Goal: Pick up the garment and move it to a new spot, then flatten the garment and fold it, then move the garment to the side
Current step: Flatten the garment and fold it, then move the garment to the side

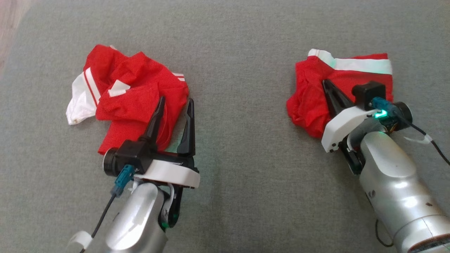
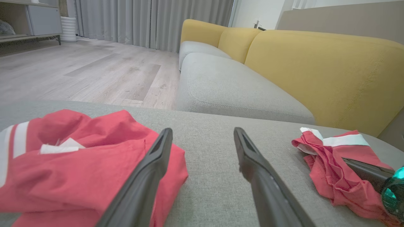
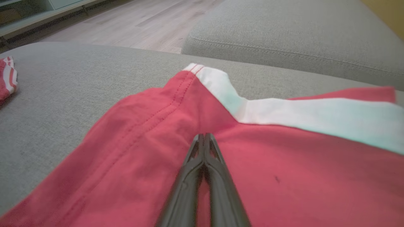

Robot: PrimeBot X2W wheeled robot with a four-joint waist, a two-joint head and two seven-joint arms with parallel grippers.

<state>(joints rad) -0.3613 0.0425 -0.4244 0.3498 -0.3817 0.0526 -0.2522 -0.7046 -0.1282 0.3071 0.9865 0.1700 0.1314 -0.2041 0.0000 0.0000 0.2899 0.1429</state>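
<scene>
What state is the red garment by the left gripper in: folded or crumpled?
Crumpled. The left garment lies bunched in uneven creases on the grey cushion, with a white part sticking out sideways.

Left end effector (image 1: 176, 99) spread, right end effector (image 1: 325, 82) (tilted) pinched.

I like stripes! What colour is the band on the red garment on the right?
White band on the red garment; clearest in the right wrist view.
</scene>
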